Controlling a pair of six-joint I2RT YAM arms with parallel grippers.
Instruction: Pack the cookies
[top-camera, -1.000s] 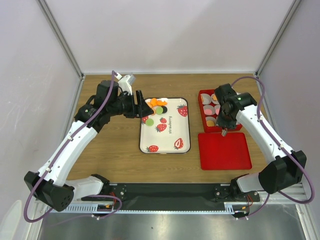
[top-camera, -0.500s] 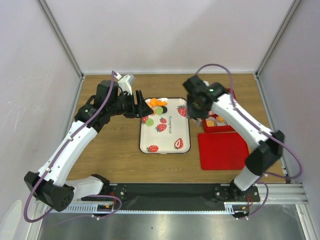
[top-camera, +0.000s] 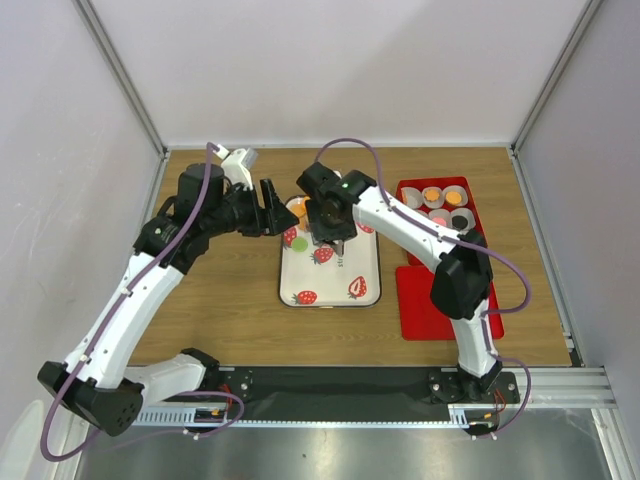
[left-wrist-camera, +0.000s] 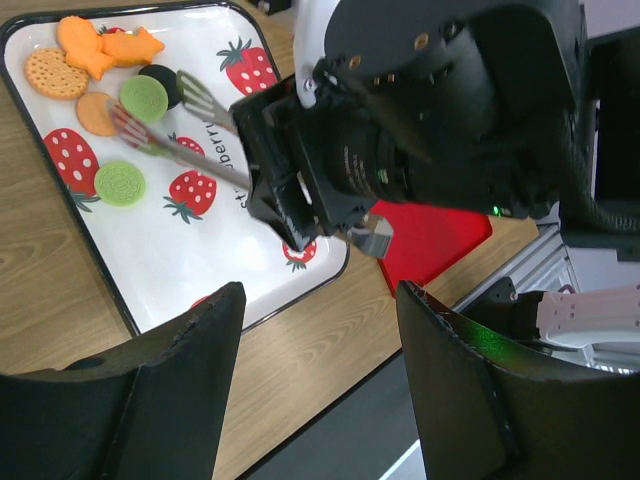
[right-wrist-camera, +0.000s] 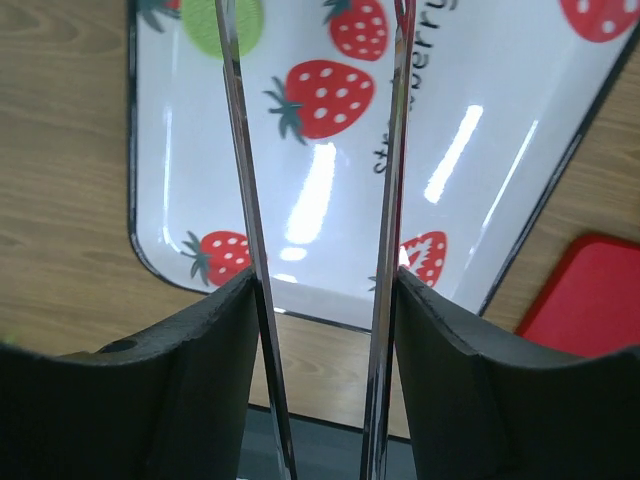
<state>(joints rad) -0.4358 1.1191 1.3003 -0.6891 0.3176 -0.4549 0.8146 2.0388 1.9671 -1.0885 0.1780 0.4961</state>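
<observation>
Several cookies, orange (left-wrist-camera: 60, 70), green (left-wrist-camera: 143, 98) and black (left-wrist-camera: 160, 80), lie at the far left end of a white strawberry-print tray (left-wrist-camera: 200, 250). My right gripper (top-camera: 325, 225) is part open, holding metal tongs (left-wrist-camera: 180, 150), whose spread tips hang over the cookies. In the right wrist view the two tong arms (right-wrist-camera: 240, 150) run between my fingers (right-wrist-camera: 320, 290) above the tray (right-wrist-camera: 330, 170), with one green cookie (right-wrist-camera: 222, 20) at the top edge. My left gripper (top-camera: 283, 215) is open and empty at the tray's far left edge; it also shows in the left wrist view (left-wrist-camera: 318, 300).
A red box (top-camera: 440, 210) at the right holds white paper cups with cookies in them. A flat red lid (top-camera: 448, 300) lies in front of it. The right arm reaches across the tray (top-camera: 340, 275). Grey walls stand round the wooden table.
My right arm has swung left from the red box to over the tray's cookie end, carrying the tongs. My left arm has shifted slightly left.
</observation>
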